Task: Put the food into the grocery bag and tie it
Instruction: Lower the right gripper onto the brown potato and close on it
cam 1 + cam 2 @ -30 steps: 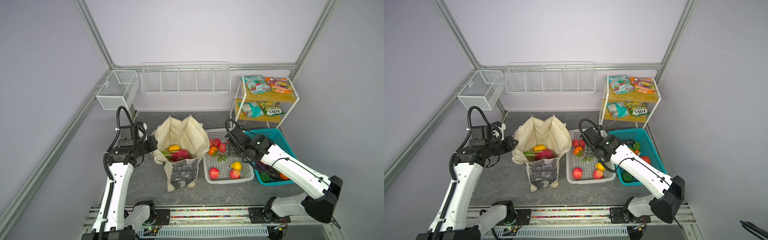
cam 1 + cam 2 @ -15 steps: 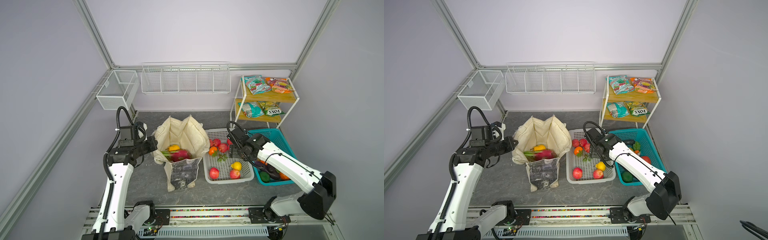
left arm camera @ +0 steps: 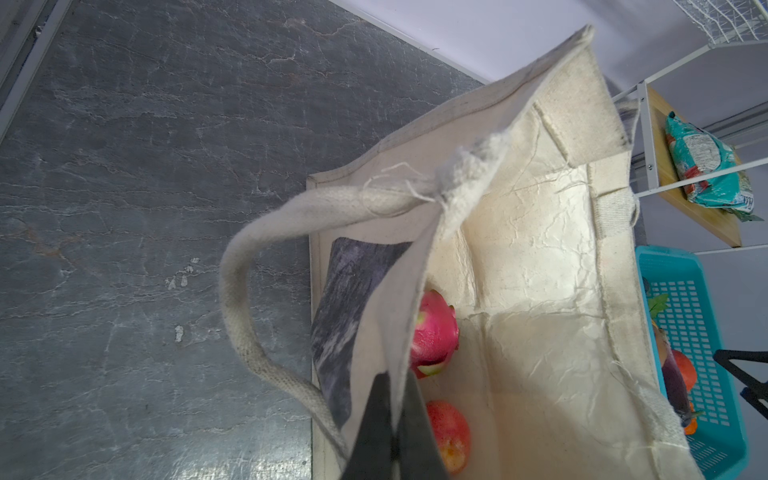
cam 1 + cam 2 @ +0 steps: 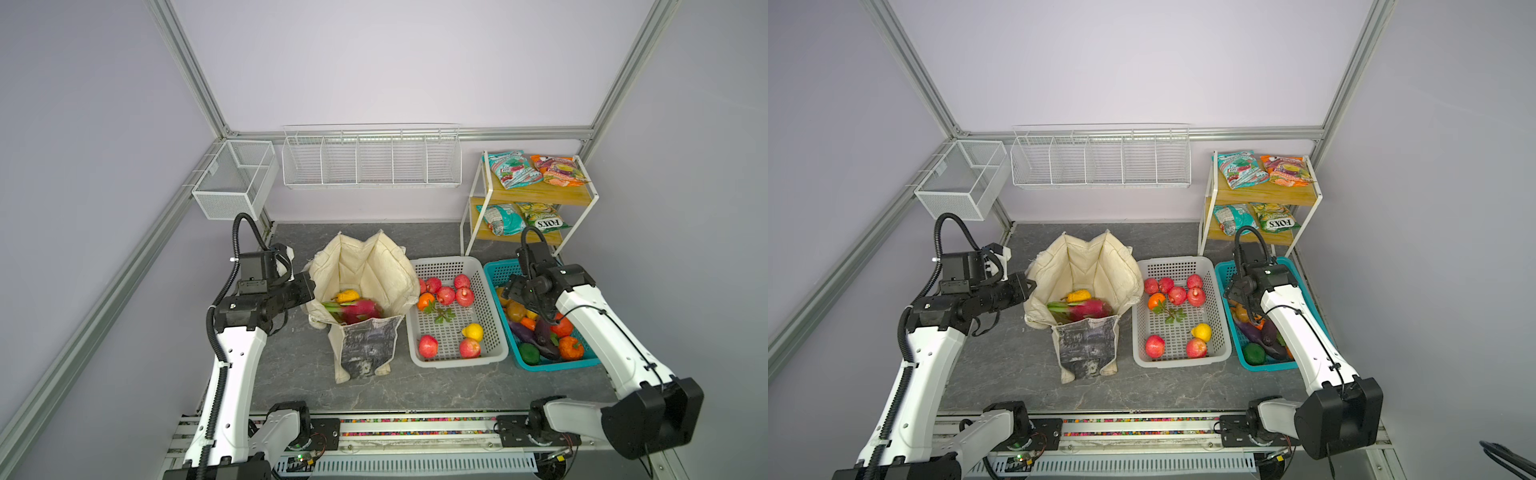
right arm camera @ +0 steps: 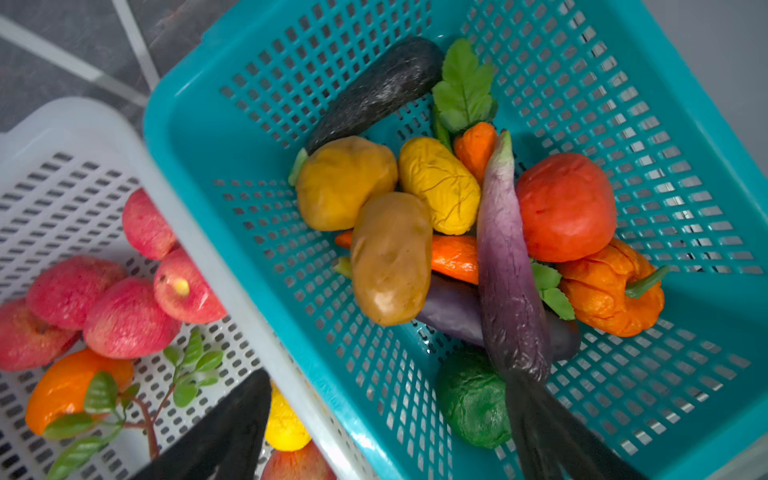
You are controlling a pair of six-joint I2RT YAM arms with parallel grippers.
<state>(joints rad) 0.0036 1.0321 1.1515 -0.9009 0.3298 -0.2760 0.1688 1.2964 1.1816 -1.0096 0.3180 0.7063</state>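
while left tool (image 3: 392,384) pinches bag (image 3: 536,266), right tool (image 5: 388,378) gapes above teal basket (image 5: 185,160).

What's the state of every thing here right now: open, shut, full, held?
grocery bag, upright, mouth open, untied.
left gripper, shut on the grocery bag's rim.
right gripper, open, holding nothing, over the teal basket.
dragon fruit, inside the grocery bag.
white basket, partly filled with fruit.
teal basket, holding piled vegetables.
shelf, snack packets lying on both tiers.
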